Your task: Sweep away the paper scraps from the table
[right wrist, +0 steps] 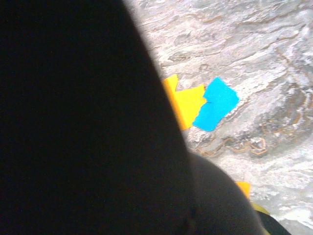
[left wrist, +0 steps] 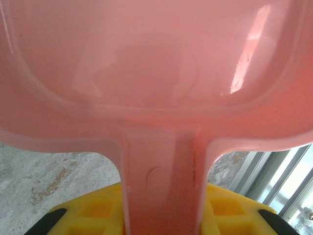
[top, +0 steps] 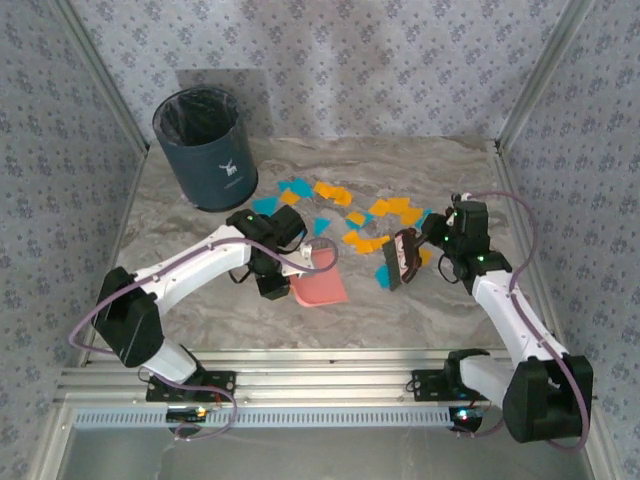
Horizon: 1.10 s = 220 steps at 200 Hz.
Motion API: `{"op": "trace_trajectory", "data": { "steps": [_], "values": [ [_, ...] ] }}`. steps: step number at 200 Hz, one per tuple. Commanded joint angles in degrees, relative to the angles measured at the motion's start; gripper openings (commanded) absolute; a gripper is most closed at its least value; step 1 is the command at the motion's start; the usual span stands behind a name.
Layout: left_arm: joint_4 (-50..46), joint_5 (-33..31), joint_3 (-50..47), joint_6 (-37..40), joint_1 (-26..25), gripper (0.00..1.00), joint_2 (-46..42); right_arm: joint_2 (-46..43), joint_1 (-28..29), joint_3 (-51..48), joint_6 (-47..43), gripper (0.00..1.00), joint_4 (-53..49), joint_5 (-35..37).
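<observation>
The left gripper is clamping the pink dustpan by its handle; the right gripper is clamping a dark brush beside paper scraps.

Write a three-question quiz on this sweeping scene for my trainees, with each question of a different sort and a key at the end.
1. True or false: the left gripper is shut on the handle of the pink dustpan.
2. Pick one. The right gripper holds: A, a dark brush; B, a green sponge; C, nothing at all.
3. In a few words: which two colours are the paper scraps lying on the table?

Key: 1 true; 2 A; 3 orange and teal-blue.
</observation>
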Motion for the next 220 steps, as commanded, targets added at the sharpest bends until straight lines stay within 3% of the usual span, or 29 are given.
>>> {"op": "trace_trajectory", "data": {
  "steps": [1,40,97,131,220],
  "values": [
    [0.5,0.4,-0.8,1.6,-0.5,0.00,-2.0,-1.7,0.9,-0.3,-1.6,0.00,-2.9,3.5],
    [1.3,0.9,-1.7,1.7,-0.5,0.00,-3.0,-5.2,0.8,-0.3,-3.6,0.00,4.0,-8.4],
    [1.4,1.4,-1.8,1.6,-0.6,0.00,-2.9,-9.9,-0.5,2.2,-5.2,0.00,1.7,-8.0],
    [1.3,1.5,-1.6,1.5,-1.0,0.00,-2.6,-11.0,-2.4,3.0,-8.4,0.00,-0.6,-3.8],
    [0.3,2.0,1.0,0.2,-4.1,0.00,1.0,-12.0,-3.1,3.0,-19.3,0.00,0.9,17.4]
  ]
}}
